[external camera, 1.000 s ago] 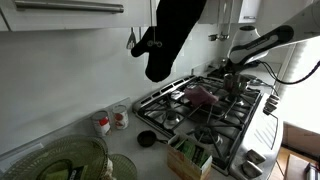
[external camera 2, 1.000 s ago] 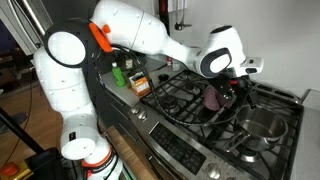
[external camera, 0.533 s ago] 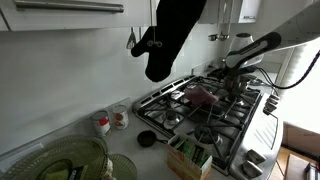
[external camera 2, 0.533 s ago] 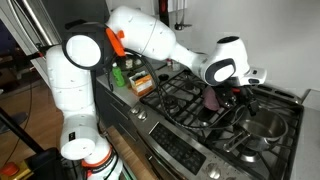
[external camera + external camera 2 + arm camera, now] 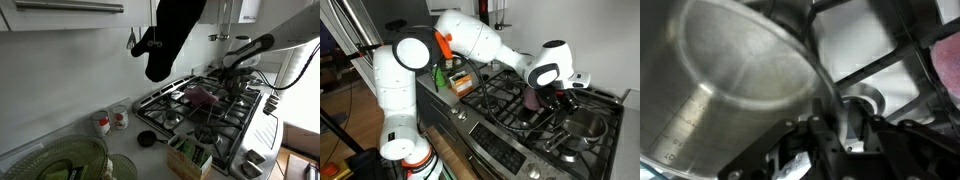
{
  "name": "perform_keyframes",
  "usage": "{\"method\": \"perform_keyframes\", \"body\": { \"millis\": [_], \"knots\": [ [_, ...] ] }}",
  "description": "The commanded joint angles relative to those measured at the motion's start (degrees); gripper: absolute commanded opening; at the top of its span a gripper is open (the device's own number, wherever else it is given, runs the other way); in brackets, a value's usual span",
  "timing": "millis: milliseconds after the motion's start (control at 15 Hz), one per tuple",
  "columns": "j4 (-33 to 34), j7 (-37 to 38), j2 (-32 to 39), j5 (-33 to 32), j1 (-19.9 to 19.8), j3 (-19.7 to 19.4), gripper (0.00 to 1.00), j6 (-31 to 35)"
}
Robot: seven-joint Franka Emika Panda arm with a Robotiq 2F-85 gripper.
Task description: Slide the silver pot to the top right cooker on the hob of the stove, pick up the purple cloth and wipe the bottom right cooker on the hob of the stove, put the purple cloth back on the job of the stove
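The silver pot [image 5: 584, 125] stands on the hob's near right burner, seen in both exterior views [image 5: 243, 84]. It fills the upper left of the wrist view [image 5: 730, 70]. My gripper [image 5: 564, 99] reaches down at the pot's edge. In the wrist view the gripper [image 5: 845, 125] has its jaws drawn close together with the pot's wall running between them, though the picture is blurred. The purple cloth [image 5: 203, 96] lies crumpled on the grates mid-hob, just beside the gripper [image 5: 532, 98].
Black cast-iron grates [image 5: 190, 115] cover the hob. A black oven mitt [image 5: 170, 35] hangs above the stove's far side. On the counter sit a small black pan [image 5: 147, 138], a box of green packets [image 5: 190, 155], two tin cans [image 5: 118, 118] and a clear bowl [image 5: 70, 160].
The arm has stretched farther over the hob, lowering the gripper to the pot's edge. The jaws, wide a second ago, have drawn in around the pot's wall. Pot and cloth have not shifted.
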Motion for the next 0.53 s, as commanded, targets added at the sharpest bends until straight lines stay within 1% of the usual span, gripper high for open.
{"method": "perform_keyframes", "body": {
  "millis": [0, 67, 200, 267, 400, 467],
  "knots": [
    [2.0, -3.7, 1.8, 3.5, -1.6, 1.5, 0.05, 0.8],
    [2.4, -4.2, 2.0, 3.9, -1.7, 1.6, 0.0, 0.7],
    [2.8, -5.1, 2.3, 4.6, -1.9, 2.0, 0.0, 0.9],
    [3.1, -5.8, 2.5, 5.0, -2.0, 2.2, 0.02, 1.1],
    [4.0, -6.8, 2.9, 5.2, -2.0, 2.5, 0.0, 0.8],
    [4.2, -7.3, 3.1, 5.3, -2.1, 2.6, 0.01, 0.9]
  ]
}}
